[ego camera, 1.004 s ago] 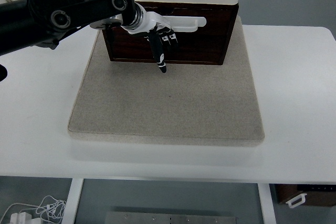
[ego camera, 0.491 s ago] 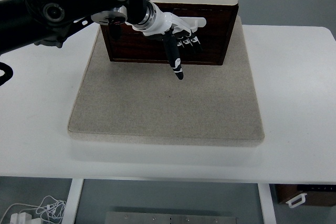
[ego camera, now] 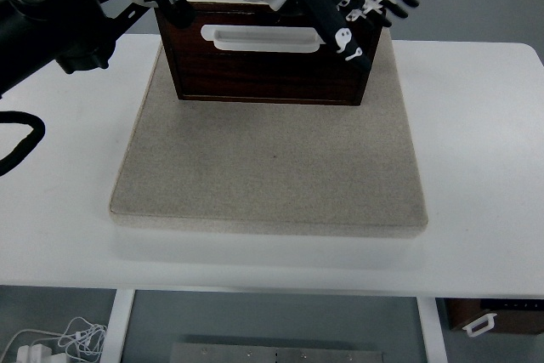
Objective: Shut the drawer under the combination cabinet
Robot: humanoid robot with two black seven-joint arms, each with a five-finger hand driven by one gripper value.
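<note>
From my feed: drawer (ego camera: pixel 270 70) front is dark wood w/ a slight sheen, handle (ego camera: pixel 263 37) looks like smooth cream plastic. It sits on a beige mat (ego camera: pixel 270 167), matt and kinda felt-like, rough grain. Table (ego camera: pixel 476 150) is smooth white, low gloss. Left hand (ego camera: pixel 344 2) has glossy white and black plastic shells, arm (ego camera: pixel 59 14) matt black w/ metal bits.

A single head view looks forward and down from high on the robot's side of the desk (ego camera: pixel 476 125). The desk's near edge runs across the lower frame; the drawer (ego camera: pixel 268 61) sits at the far top, fairly close. No second view overlaps it.
</note>
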